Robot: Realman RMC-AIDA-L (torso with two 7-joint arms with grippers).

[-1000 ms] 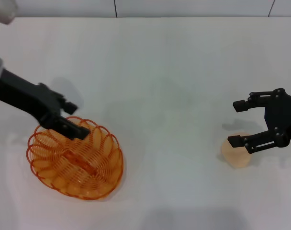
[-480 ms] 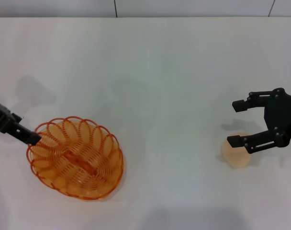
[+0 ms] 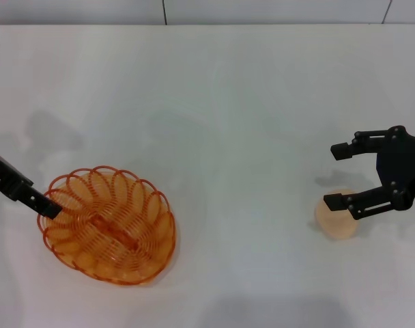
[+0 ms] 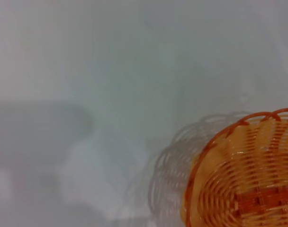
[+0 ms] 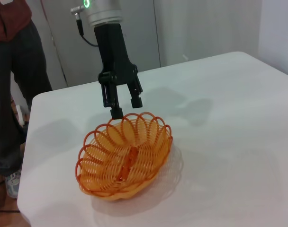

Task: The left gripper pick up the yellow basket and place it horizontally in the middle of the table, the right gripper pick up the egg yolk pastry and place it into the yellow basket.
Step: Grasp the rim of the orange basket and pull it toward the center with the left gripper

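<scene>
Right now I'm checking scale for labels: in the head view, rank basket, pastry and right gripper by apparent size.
1. Basket, clearly largest.
2. Right gripper.
3. Pastry, smallest, though partly hidden by the gripper.

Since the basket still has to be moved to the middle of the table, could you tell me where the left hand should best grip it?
Probably the scalloped rim of the yellow basket on its outer end, where the left hand hangs open above it. The upright wire loops there suit one finger inside and one outside, coming down from above.
</scene>
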